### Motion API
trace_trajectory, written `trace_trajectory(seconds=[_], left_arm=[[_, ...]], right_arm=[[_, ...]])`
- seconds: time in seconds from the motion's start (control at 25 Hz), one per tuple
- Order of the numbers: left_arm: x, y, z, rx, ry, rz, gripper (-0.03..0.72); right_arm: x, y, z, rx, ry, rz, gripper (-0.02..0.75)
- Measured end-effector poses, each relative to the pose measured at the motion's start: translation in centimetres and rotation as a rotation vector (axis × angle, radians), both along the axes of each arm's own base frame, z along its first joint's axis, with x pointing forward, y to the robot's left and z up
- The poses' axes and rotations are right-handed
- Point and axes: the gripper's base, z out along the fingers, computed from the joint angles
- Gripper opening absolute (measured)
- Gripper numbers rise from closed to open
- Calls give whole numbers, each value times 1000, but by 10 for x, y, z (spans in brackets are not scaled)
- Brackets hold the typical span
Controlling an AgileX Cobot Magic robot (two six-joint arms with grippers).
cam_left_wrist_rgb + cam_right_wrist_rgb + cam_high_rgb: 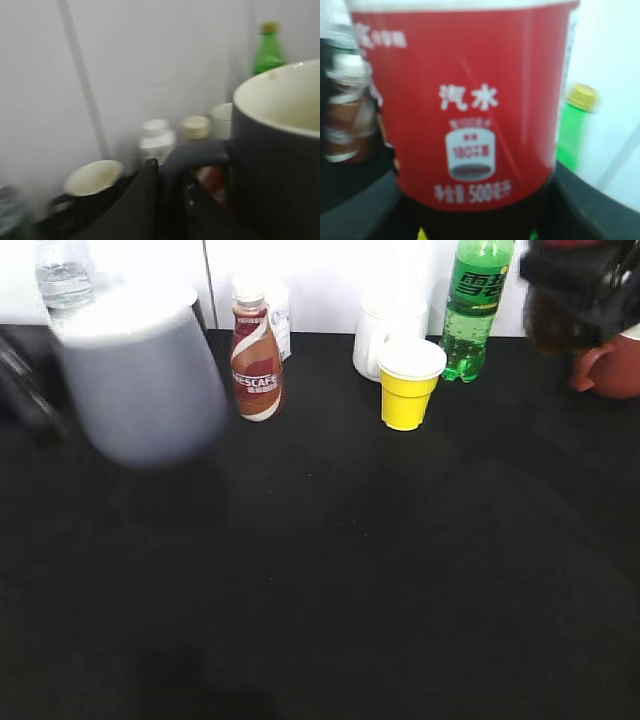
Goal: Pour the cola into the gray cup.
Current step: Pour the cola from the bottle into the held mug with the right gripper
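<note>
The gray cup (140,380) hangs blurred above the bench (350,570) at left, a dark left finger beside its handle (192,155); the grip itself cannot be made out. The cola (465,110) fills the right wrist view between the part-open right fingers (360,210)

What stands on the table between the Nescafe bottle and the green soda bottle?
In the exterior view, a white cup and yellow cup stand between Nescafe bottle and green soda bottle.
</note>
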Motion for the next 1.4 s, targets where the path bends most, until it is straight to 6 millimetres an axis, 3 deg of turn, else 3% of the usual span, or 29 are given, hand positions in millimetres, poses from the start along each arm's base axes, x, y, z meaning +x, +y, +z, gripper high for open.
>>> trace_trajectory(seconds=[0.08, 0.2, 0.36, 0.44, 0.52, 0.64, 1.12, 1.28, 1.4], left_arm=[[0, -7, -16, 61, 41, -96, 50], [3, -19, -5, 139, -45, -244, 50], [22, -62, 22, 146, -193, -400, 50], [33, -89, 19, 139, -208, -474, 50], [39, -102, 12, 136, -202, -510, 50], [41, -103, 10, 136, -197, -509, 50], [46, -102, 15, 103, -229, -448, 50], [63, -107, -6, 106, -196, -444, 50], [68, -109, -15, 119, -183, -453, 50]], right_arm=[[-7, 5, -9, -79, 74, 90, 440], [-14, 8, -16, -140, 137, 153, 440], [-19, 11, -22, -222, 163, 214, 440], [-21, 19, -24, -248, 164, 240, 440], [-21, 30, -29, -316, 167, 220, 439], [-22, 43, -32, -372, 164, 216, 439], [-22, 41, -30, -520, 110, 233, 439], [-23, 45, -32, -572, 96, 242, 439], [-27, 64, -35, -658, 53, 245, 438]])
